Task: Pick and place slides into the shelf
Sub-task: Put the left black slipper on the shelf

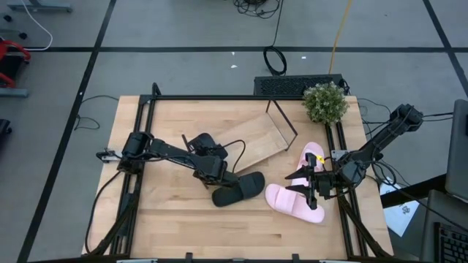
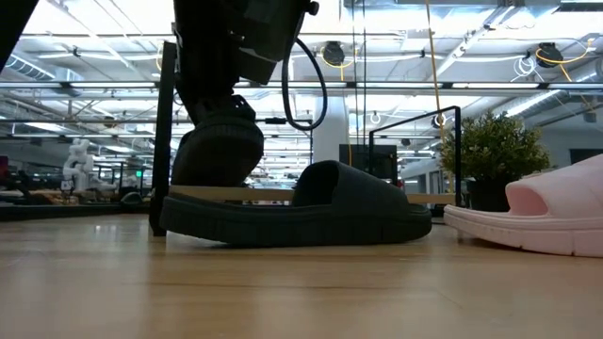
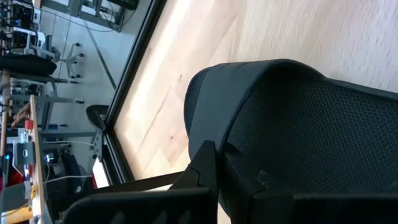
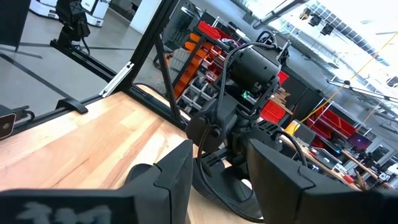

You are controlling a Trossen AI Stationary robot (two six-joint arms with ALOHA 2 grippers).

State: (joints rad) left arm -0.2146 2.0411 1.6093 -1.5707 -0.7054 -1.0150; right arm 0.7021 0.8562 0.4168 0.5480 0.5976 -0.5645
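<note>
One black slide [image 1: 240,188] lies sole-down on the tabletop, with its strap toward the table's right [image 2: 349,188]. My left gripper [image 1: 217,175] is at a second black slide, and that slide fills the left wrist view [image 3: 280,112]. This second black slide [image 1: 201,140] is under the left arm. The shelf [image 1: 259,135] sits askew at the table's far middle. Two pink slides [image 1: 292,201] [image 1: 316,155] lie to the right. My right gripper [image 1: 301,184] hovers open over the nearer pink slide and touches nothing. My left gripper pinches the second black slide's strap, coming down at a slant from the table's left. The fingers are shut on the strap's edge. The first black slide's sole rests flat on the table.
A potted plant [image 1: 325,102] stands at the far right corner beside the shelf. Black rails run along the table's left [image 1: 135,197] and right [image 1: 344,212] sides. Bare wood lies along the near edge [image 1: 219,230].
</note>
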